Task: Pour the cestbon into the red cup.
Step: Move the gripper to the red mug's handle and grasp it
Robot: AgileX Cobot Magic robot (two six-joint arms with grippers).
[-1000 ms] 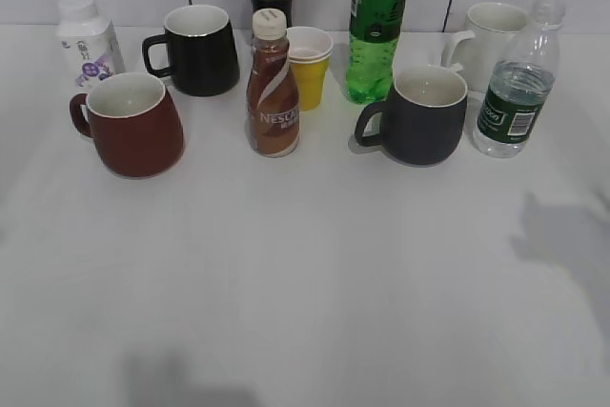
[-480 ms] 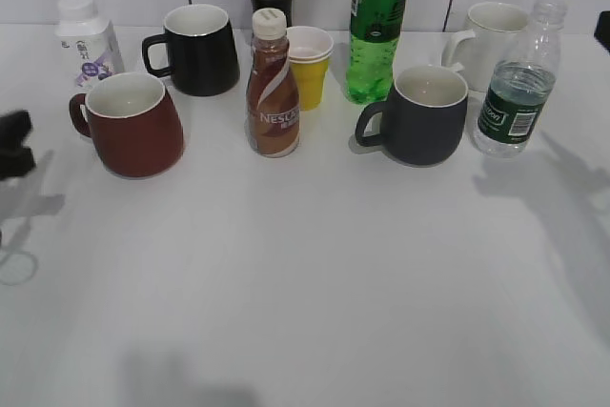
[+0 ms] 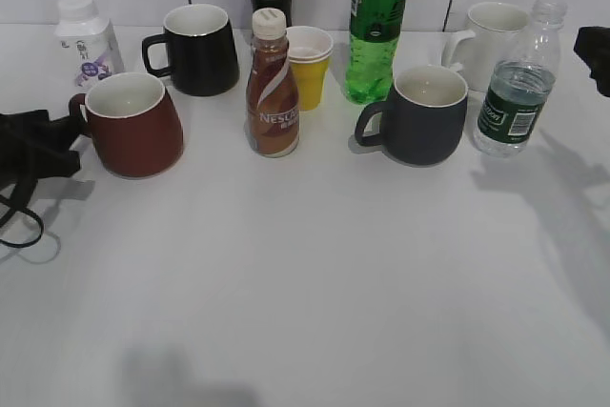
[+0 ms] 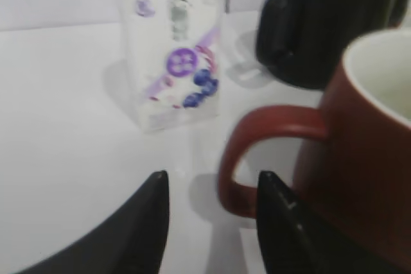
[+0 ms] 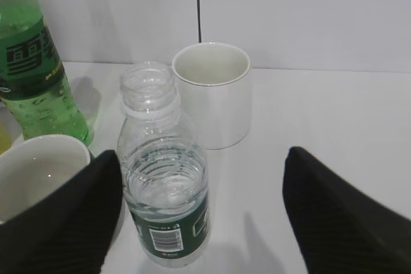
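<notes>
- Exterior view: the red cup (image 3: 132, 124) stands on the white counter (image 3: 305, 274) at the left, with its handle pointing left.
- The left pincer (image 3: 38, 145) is a dark shape at the left edge, just beside that handle. From here you cannot tell if it is spread or pressed together.
- The cestbon (image 3: 518, 83) stands upright on the far right. It has no cap and some water inside.
- The right pincer (image 3: 595, 54) peeks in at the right edge, near the top of the cestbon. Only a small dark bit shows.
- Between the red cup and the cestbon stand a brown coffee bottle (image 3: 272, 85), a yellow paper cup (image 3: 309, 67), a green soda bottle (image 3: 376, 26) and a dark grey mug (image 3: 421, 115).
- A black mug (image 3: 197, 50) and a small white bottle (image 3: 87, 41) stand behind the red cup. A white mug (image 3: 489, 41) stands behind the cestbon.
- Left wrist view: the left pincer (image 4: 212, 222) is spread. Its two dark tips sit on either side of the near part of the red cup's (image 4: 359, 158) handle, and you cannot tell if they touch it.
- Right wrist view: the right pincer (image 5: 202, 219) is spread wide and holds nothing. The cestbon (image 5: 167, 178) stands between its tips, closer to the left one in this picture.
- The white mug (image 5: 212, 91) is just behind the cestbon.
</notes>
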